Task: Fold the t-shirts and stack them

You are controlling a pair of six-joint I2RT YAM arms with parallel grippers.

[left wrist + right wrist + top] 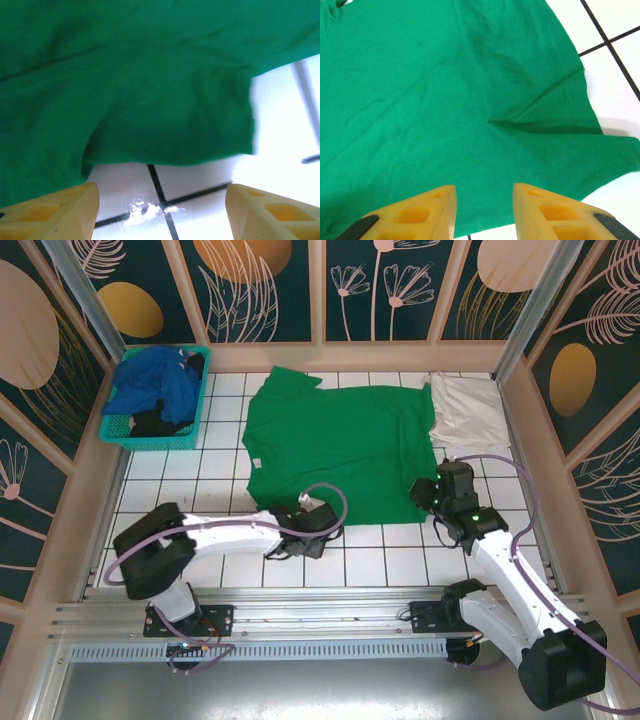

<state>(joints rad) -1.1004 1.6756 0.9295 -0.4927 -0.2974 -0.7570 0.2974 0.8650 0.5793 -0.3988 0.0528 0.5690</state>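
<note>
A large green t-shirt lies spread flat on the white tiled table. My left gripper sits at its near hem. In the left wrist view that gripper is open wide over bare tile, with the green hem just ahead of the fingers. My right gripper is at the shirt's near right corner. It stands open, its yellow fingers apart above the green cloth. A cream-white t-shirt lies at the back right. A blue t-shirt is bunched in the basket.
The teal lattice basket stands at the back left and also holds something dark. Patterned walls with wooden posts close in the back and both sides. Bare tile runs along the near edge and left of the green shirt.
</note>
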